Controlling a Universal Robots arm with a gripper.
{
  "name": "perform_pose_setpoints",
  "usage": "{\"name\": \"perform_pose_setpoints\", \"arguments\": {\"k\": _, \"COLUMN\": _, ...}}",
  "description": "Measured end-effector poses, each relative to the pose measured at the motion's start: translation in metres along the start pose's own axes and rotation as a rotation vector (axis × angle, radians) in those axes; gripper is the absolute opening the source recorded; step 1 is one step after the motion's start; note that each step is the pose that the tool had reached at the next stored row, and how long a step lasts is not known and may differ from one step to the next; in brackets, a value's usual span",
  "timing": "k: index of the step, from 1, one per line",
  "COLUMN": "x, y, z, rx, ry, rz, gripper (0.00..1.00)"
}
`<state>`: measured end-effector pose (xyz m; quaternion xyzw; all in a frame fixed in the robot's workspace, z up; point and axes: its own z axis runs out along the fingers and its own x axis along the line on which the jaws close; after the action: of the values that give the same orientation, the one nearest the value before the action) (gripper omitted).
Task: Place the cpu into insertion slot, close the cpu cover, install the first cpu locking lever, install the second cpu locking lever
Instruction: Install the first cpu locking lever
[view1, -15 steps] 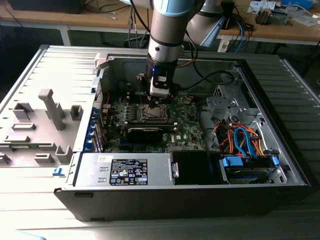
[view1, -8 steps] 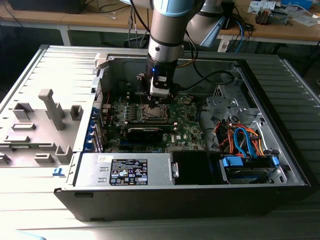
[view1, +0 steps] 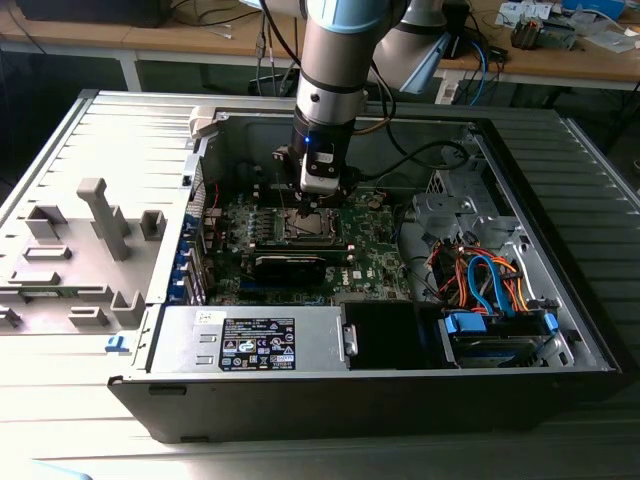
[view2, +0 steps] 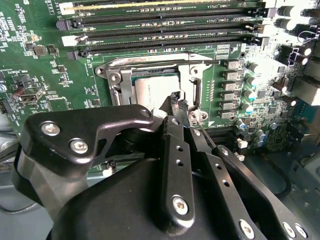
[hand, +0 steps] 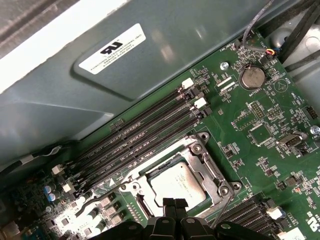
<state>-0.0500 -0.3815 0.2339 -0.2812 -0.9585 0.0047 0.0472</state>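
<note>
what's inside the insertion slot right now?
The cpu sits in the insertion slot, with the cpu cover framing its silvery face. The gripper hangs over one edge and hides that part; the contacts beneath are covered.

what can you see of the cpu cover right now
The cpu cover is a thin, silvery metal frame with a square cut-out middle. It lies flat and closed over the socket on the green board, with the grey face of the cpu showing through its opening. Round screws sit at its corners. In both wrist views the gripper hangs just over one edge of it, beside a thin wire lever.
</note>
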Motion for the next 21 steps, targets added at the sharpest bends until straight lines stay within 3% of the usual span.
{"name": "perform_pose_setpoints", "arguments": {"k": 15, "x": 0.0000, "y": 0.0000, "z": 0.0000, "rx": 0.0004, "ry": -0.0001, "rz": -0.009, "gripper": 0.11}}
{"name": "perform_pose_setpoints", "arguments": {"k": 18, "x": 0.0000, "y": 0.0000, "z": 0.0000, "rx": -0.0041, "ry": 0.0029, "rz": -0.016, "gripper": 0.11}}
{"name": "perform_pose_setpoints", "arguments": {"k": 20, "x": 0.0001, "y": 0.0000, "z": 0.0000, "rx": -0.0174, "ry": 0.0116, "rz": -0.026, "gripper": 0.11}}
{"name": "perform_pose_setpoints", "arguments": {"k": 21, "x": 0.0001, "y": 0.0000, "z": 0.0000, "rx": -0.0186, "ry": 0.0125, "rz": -0.037, "gripper": 0.11}}
